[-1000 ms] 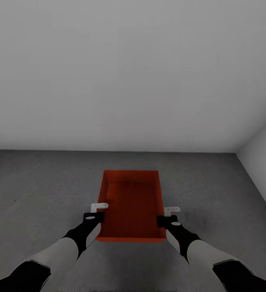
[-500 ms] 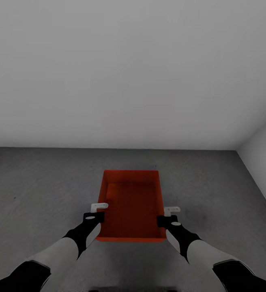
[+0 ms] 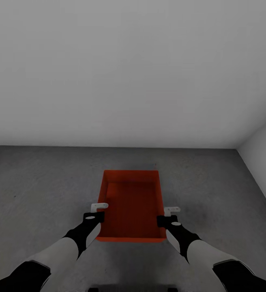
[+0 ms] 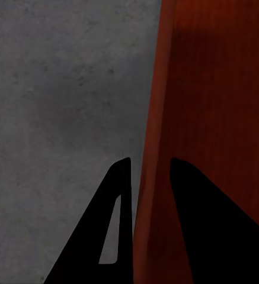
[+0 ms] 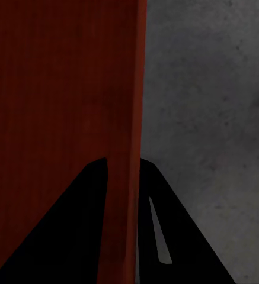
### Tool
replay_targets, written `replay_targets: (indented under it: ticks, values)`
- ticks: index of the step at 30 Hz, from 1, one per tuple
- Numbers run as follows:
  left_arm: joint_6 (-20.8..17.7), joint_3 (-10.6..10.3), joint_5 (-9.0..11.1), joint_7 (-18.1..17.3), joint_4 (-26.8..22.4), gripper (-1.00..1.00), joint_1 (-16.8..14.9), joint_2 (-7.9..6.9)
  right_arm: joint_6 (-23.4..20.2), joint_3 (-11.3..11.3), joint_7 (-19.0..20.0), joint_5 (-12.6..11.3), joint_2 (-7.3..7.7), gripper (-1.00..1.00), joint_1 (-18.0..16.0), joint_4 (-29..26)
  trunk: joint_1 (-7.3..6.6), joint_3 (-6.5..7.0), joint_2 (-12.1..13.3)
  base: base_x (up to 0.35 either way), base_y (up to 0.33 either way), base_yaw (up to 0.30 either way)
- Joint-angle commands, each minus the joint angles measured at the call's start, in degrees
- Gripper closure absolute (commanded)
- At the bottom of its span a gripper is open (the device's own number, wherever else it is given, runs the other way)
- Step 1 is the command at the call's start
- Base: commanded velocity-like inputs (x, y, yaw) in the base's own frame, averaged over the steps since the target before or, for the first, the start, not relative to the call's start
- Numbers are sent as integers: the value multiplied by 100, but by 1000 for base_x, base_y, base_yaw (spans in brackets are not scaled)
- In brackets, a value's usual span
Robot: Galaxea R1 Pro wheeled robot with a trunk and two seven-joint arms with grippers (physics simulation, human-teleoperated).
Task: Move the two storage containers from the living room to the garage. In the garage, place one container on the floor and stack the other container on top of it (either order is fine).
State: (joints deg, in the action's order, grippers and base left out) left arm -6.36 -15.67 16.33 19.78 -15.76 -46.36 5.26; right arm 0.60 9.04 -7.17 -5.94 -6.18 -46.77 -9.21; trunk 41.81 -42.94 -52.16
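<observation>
One orange-red open-topped storage container [image 3: 131, 207] sits between my two arms over the dark grey garage floor [image 3: 43, 190]. My left gripper [image 3: 98, 213] is shut on its left side wall and my right gripper [image 3: 165, 215] on its right side wall. In the left wrist view the thin red wall [image 4: 159, 118] runs between the two black fingers of the left gripper [image 4: 148, 163], one inside and one outside. The right wrist view shows the same grip on the other wall [image 5: 132, 89] by the right gripper [image 5: 122, 161]. I cannot tell whether the container touches the floor.
A plain pale grey wall [image 3: 133, 73] stands ahead, and a second wall [image 3: 262, 162] closes the right side, forming a corner. Speckled concrete floor [image 4: 58, 89] spreads to both sides of the container.
The foot of the far wall sits slightly higher in the picture and a dark strip has come in at the bottom edge, so the camera moved. Container and grippers keep their places.
</observation>
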Motion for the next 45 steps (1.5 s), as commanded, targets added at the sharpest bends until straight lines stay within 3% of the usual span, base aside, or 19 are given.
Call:
replay_targets:
  ticks: [1, 11, 28, 45]
  values:
    - [40, 100, -103, 63, -103, 100, -4, 1, 5, 28, -30, -135, -6, 100, 2, 16, 0, -4, -3, 0, 0, 0]
    - [40, 100, -103, 68, -103, 100, -2, 1, 5, 28, -30, -135, -14, 100, 2, 16, 0, -8, -3, 0, 0, 0]
    - [39, 100, -103, 68, -96, 100, -3, 10, 16, 27, -31, -135, -15, 100, 2, 16, 0, -130, -3, 0, 0, 0]
    - [38, 99, -95, 61, -102, 100, -3, 10, 11, 28, -30, -135, -16, 100, 2, 16, 374, -439, -685, 0, 0, 0]
